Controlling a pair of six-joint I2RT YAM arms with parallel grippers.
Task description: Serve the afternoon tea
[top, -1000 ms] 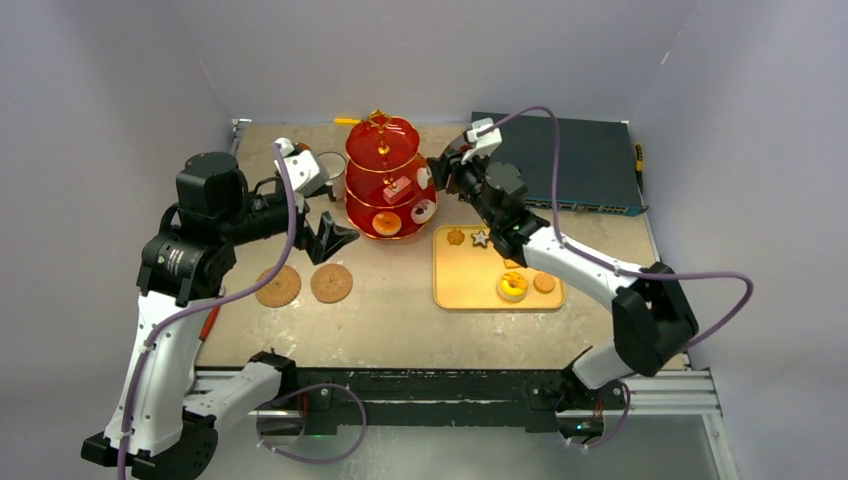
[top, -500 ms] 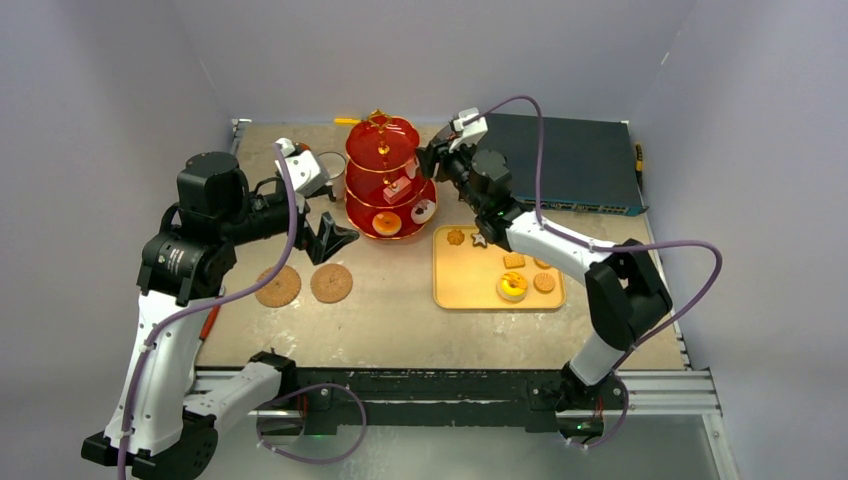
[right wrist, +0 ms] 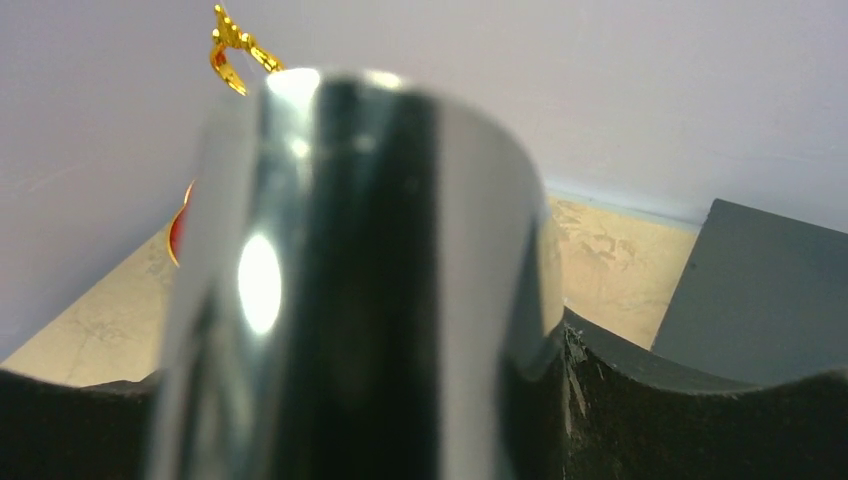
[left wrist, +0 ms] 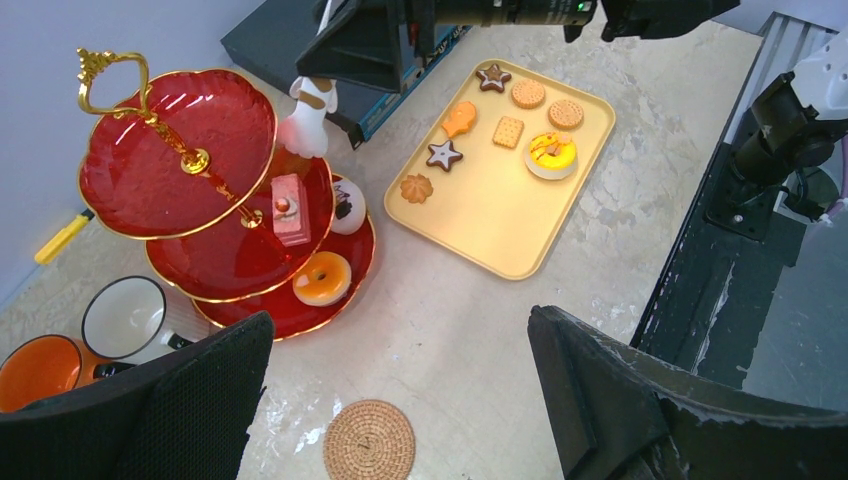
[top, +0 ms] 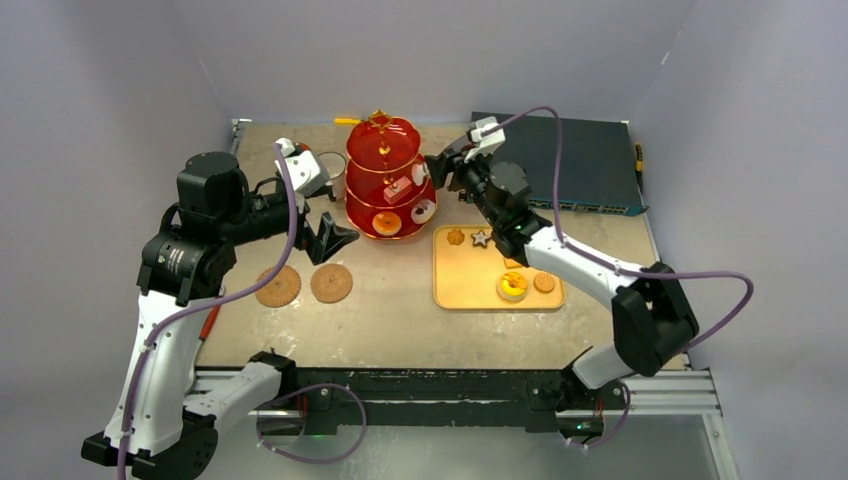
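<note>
Red three-tier stand [left wrist: 220, 110] upright at far centre of table [top: 400, 320], long axis vertical, gold handle [top: 378, 118] topmost. One stand. Three items on its tiers: pink slice [left wrist: 290, 208], glazed ring [left wrist: 321, 280], white-and-dark piece [left wrist: 346, 207]. Seven biscuits [left wrist: 508, 131] and a yellow-iced ring on yellow tray [left wrist: 500, 225], right of stand. Two mugs left of it, mouths up: orange mug [left wrist: 35, 368], white mug [left wrist: 125, 315]. Right gripper [top: 433, 172] part open around shiny object beside middle tier. Left gripper [left wrist: 400, 330] fingers wide apart, empty.

Blurred shiny object [right wrist: 350, 280] hides stand [right wrist: 228, 38]; orange mug [left wrist: 30, 370] cropped.
</note>
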